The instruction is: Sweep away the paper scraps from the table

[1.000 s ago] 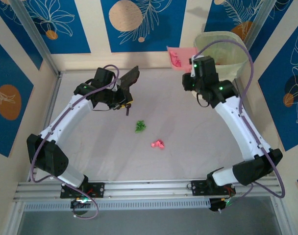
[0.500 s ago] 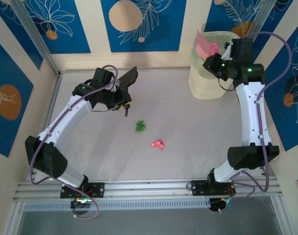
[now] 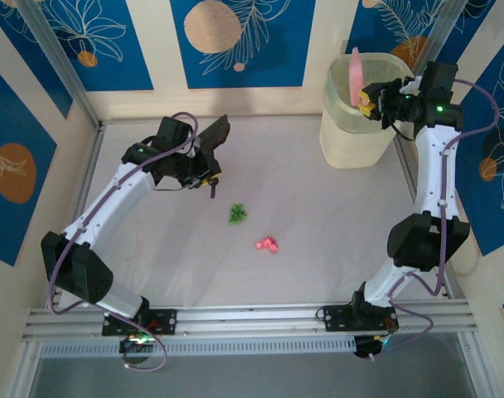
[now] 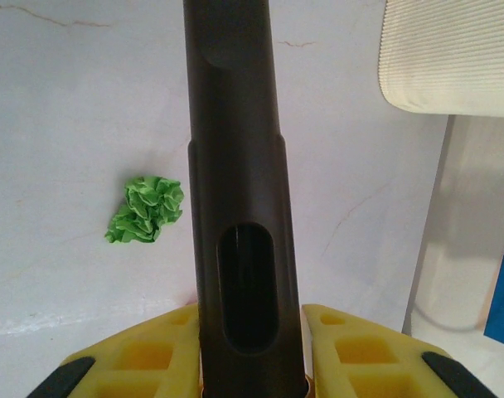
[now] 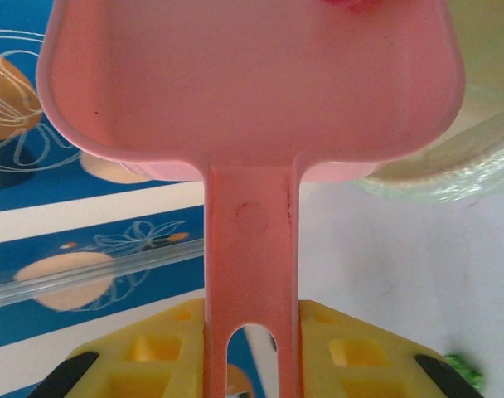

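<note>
left gripper point(image 4: 250, 352) clamped on the black brush point(image 4: 235, 166); a green paper scrap point(image 4: 144, 211) lies on the worktop point(image 4: 78, 99) on the near side and slightly right of it. right gripper point(image 5: 252, 348) clamped on the pink dustpan point(image 5: 252, 83), raised at the bin point(image 3: 351, 141).

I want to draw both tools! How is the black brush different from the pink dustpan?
The brush is black and narrow; the dustpan is pink with a wide scoop. The left pincer holds the brush over the table, while the right pincer holds the dustpan tipped up at the rim of the cream bin. Both have a handle with a hole, gripped by a pincer.
</note>
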`<control>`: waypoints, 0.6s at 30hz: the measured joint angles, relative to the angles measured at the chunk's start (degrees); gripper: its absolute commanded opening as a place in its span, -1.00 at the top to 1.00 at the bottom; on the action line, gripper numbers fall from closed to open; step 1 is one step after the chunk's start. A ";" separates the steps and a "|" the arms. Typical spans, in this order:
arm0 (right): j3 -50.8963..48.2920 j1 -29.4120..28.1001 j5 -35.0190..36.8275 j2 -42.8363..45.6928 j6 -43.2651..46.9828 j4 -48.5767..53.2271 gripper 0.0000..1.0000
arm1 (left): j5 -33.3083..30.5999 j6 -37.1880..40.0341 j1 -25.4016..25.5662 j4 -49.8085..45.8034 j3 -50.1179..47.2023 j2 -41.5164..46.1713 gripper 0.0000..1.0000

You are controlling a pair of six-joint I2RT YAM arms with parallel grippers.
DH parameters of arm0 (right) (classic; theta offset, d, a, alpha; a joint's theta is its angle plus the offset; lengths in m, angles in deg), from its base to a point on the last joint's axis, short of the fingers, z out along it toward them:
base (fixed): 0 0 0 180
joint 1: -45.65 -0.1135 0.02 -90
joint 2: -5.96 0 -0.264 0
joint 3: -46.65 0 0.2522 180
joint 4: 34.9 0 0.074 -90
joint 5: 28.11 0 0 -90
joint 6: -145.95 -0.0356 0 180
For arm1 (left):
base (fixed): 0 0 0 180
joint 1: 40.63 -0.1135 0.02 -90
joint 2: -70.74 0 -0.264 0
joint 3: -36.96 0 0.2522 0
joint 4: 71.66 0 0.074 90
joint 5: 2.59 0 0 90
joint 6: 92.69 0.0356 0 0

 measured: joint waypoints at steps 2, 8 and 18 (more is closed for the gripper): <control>-0.07 1.01 -1.84 0.00 -2.91 -1.36 1.00 | -0.07 -0.02 0.07 0.09 0.00 0.00 1.00; -4.17 2.82 -6.49 0.09 -13.27 -8.57 1.00 | -0.28 -0.35 0.39 0.09 0.00 -0.04 1.00; -4.81 2.27 -6.47 2.05 -16.06 -10.47 1.00 | -0.44 -0.35 0.39 0.07 0.00 -0.04 1.00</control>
